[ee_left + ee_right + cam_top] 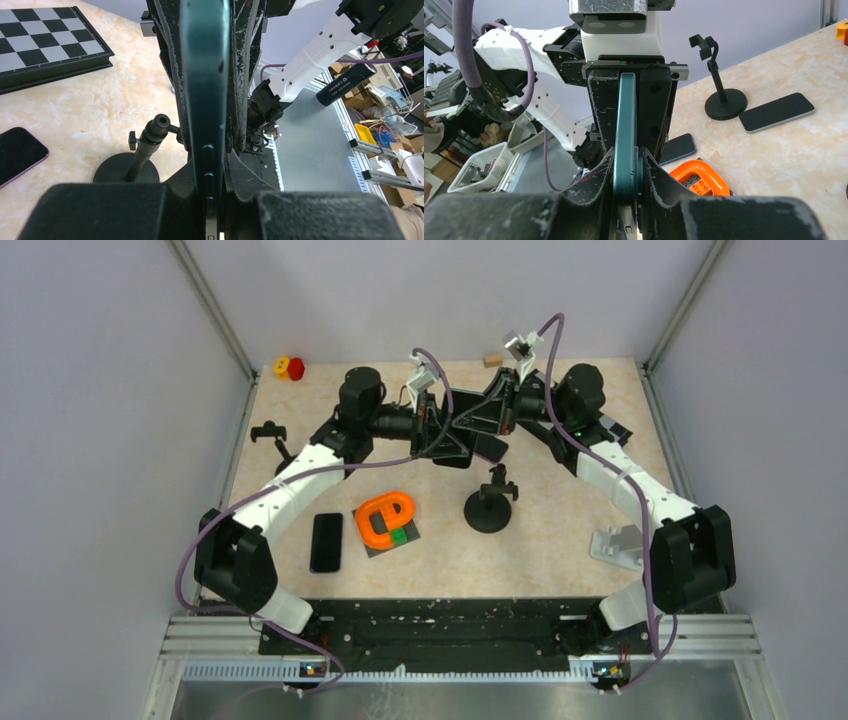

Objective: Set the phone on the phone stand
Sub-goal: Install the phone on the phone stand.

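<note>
A teal phone (468, 406) is held edge-up in the air over the back middle of the table, between both arms. My left gripper (442, 426) is shut on one end of it, its jaws pressed on the phone (205, 75) from both sides. My right gripper (496, 404) is shut on the opposite end of the phone (626, 115), jaws flat against both faces. A black round-based phone stand (488, 506) sits on the table just in front of the held phone; its post (145, 147) shows below it in the left wrist view.
A second dark phone (326, 541) lies at the front left, next to an orange ring-shaped piece (386, 519). A black clamp stand (270, 434) is at the left and a pale stand (615, 545) at the right. A checkerboard (50, 40) and another phone (776, 112) lie on the table.
</note>
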Tool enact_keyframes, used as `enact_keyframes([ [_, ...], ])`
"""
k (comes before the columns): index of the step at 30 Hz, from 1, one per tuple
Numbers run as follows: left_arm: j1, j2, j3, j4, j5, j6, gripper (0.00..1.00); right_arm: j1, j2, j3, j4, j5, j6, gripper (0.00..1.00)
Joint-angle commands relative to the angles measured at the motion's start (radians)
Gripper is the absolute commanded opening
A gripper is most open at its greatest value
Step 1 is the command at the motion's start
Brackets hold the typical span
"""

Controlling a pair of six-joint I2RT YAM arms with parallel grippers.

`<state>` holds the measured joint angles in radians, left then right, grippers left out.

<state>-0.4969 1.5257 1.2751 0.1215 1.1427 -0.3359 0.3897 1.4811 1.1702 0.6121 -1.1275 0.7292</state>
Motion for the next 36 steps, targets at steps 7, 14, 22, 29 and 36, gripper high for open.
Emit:
enact_keyframes([
  [7, -0.002, -0.048, 0.011, -0.142, -0.106, 0.189, 0.71, -0.043, -0.069, -0.017, 0.041, -0.057, -0.036, 0.0],
  [14, -0.007, -0.132, -0.053, -0.211, -0.244, 0.303, 0.99, -0.145, -0.204, -0.046, -0.048, -0.085, -0.133, 0.0],
  [22, -0.145, -0.161, -0.111, -0.282, -0.506, 0.411, 0.99, -0.314, -0.335, -0.075, -0.137, -0.051, -0.197, 0.0],
  [29, -0.349, -0.119, -0.103, -0.291, -0.789, 0.425, 0.99, -0.384, -0.401, -0.109, -0.198, -0.019, -0.257, 0.0],
  [36, -0.434, -0.073, -0.117, -0.263, -1.046, 0.471, 0.93, -0.414, -0.434, -0.156, -0.225, 0.019, -0.299, 0.0],
])
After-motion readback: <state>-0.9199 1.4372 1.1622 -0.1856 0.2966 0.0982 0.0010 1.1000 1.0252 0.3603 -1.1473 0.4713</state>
